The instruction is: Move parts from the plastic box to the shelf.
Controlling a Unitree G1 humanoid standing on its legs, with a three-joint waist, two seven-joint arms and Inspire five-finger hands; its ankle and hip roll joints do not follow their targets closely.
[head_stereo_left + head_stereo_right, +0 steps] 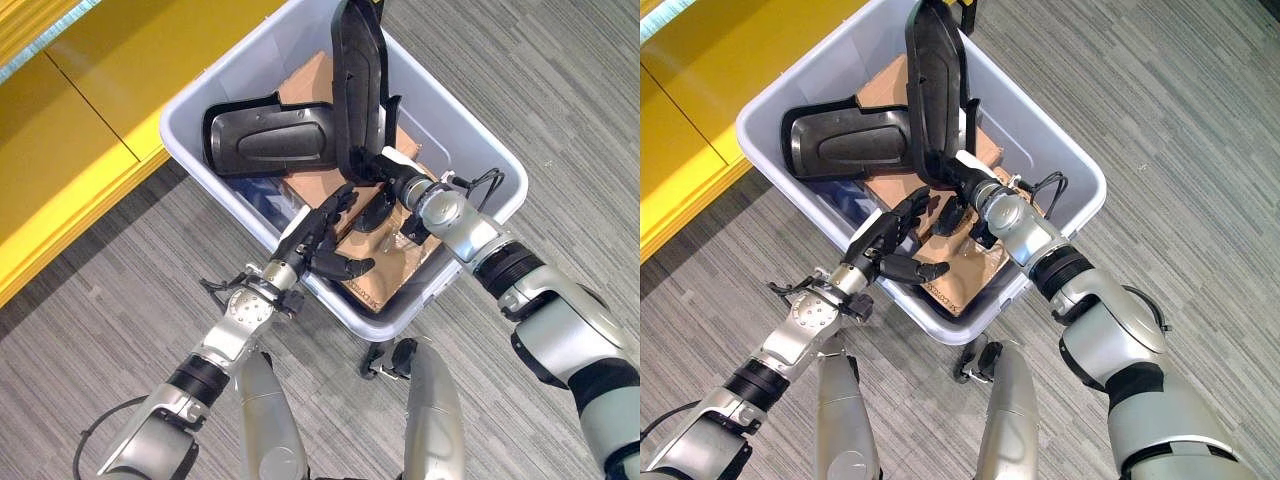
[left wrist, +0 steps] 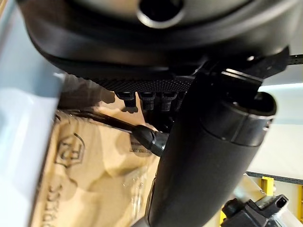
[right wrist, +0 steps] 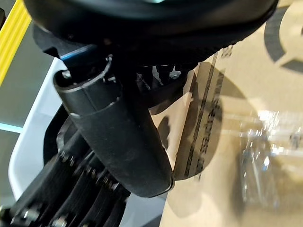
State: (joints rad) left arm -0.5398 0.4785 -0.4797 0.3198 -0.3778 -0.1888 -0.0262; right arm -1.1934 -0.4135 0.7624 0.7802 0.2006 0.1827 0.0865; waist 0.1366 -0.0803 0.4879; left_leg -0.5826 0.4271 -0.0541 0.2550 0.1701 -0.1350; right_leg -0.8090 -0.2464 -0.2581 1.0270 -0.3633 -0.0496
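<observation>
Across the grey striped carpet we see a yellow shelf surface at ten o'clock, smooth and glossy. Beside it, at twelve o'clock, stands the plastic box, a pale translucent tub with rounded corners. Inside, flat brown cardboard with dark printed marks lines the bottom; we cannot read the print. On it lies one moulded black part, long, matte and rounded, at eleven o'clock. A second black part, curved like a shell, stands upright at twelve o'clock, its lower end at our right hand, whose fingers are spread. Our left hand reaches over the box's near rim at six o'clock, fingers spread and relaxed above the cardboard, holding nothing.
</observation>
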